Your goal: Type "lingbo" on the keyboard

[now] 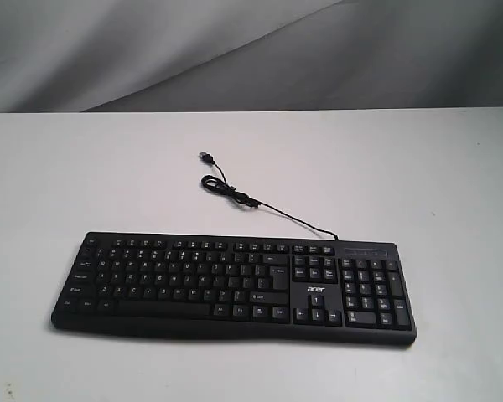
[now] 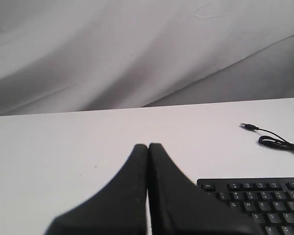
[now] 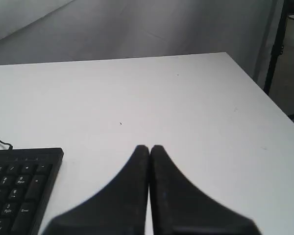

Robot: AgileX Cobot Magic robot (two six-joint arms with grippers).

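The left gripper (image 2: 148, 146) is closed, its 2 black fingers pressed together with nothing between them. The right gripper (image 3: 149, 147) is closed the same way and holds nothing. The black keyboard (image 1: 235, 285) lies flat on the white table (image 1: 419, 167). Its thin cable (image 1: 260, 205) curls away behind it.

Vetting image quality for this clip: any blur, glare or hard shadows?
Exterior view: soft even light, no glare, keyboard legends too small to read. Left wrist view: left tool blurred near the lens, keyboard fairly sharp. Right wrist view: right tool blurred likewise, table evenly lit.
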